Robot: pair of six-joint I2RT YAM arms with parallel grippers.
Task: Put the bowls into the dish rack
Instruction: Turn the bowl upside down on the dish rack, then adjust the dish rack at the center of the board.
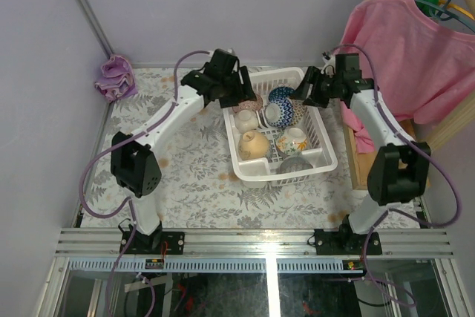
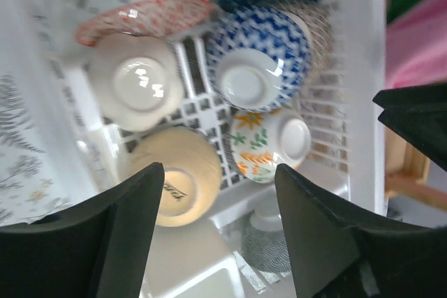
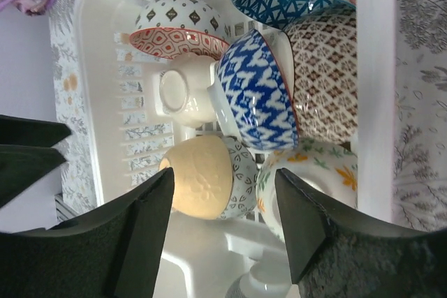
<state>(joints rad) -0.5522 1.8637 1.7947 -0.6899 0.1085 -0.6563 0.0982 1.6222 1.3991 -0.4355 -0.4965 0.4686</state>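
Left gripper point(image 2: 218, 172), right gripper point(image 3: 223, 176) agape, empty, over dish rack point(image 1: 245, 172). Bowls point(image 2: 255, 61) likely rigid, slick, chip-prone; pinch across rim.

White dish rack point(image 1: 256, 174); blue-white zigzag bowl point(image 2: 262, 33), tan bowl point(image 2: 178, 172), red-patterned bowl point(image 2: 143, 19)

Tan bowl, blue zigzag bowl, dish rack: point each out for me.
tan bowl point(image 3: 199, 179), right wrist view, its embossed outer wall.
blue zigzag bowl point(image 3: 255, 95), right wrist view, its patterned outer side.
dish rack point(image 3: 376, 68), right wrist view, its plain white rim.
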